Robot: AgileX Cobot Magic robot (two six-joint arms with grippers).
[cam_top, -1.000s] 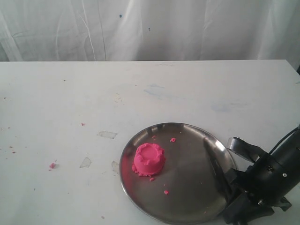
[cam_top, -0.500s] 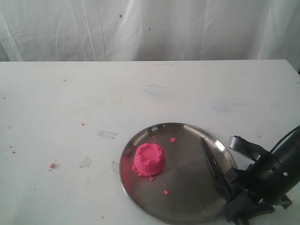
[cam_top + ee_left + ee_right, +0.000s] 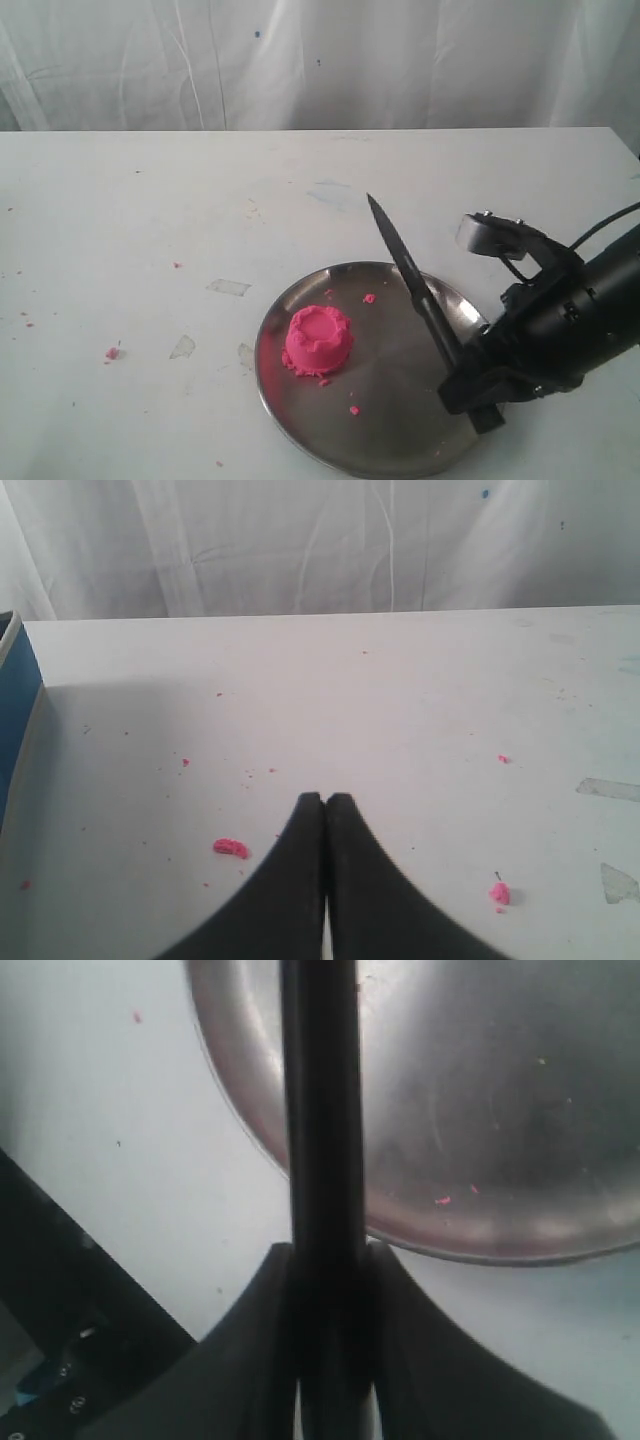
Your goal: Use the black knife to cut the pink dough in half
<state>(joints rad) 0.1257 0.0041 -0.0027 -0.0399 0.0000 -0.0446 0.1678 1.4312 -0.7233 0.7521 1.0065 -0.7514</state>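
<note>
Pink dough sits whole on the left side of the plate in the outside view. The right claw holds the black knife raised, tip up, where a second ago it lay on the plate. Left wrist: left claw pinched shut, empty. Right wrist: the black knife, clamped by its slim handle, might twist under pressure, skewing the cut.

Stretching across nearly the whole exterior frame: a white table, scuffed and faintly stained. Sitting flat on it at lower centre-right: a round steel plate. Lying on the bare top at lower left: a pink crumb, with smaller pink specks scattering toward the left edge. Sticking just left of the plate: clear tape scraps.
</note>
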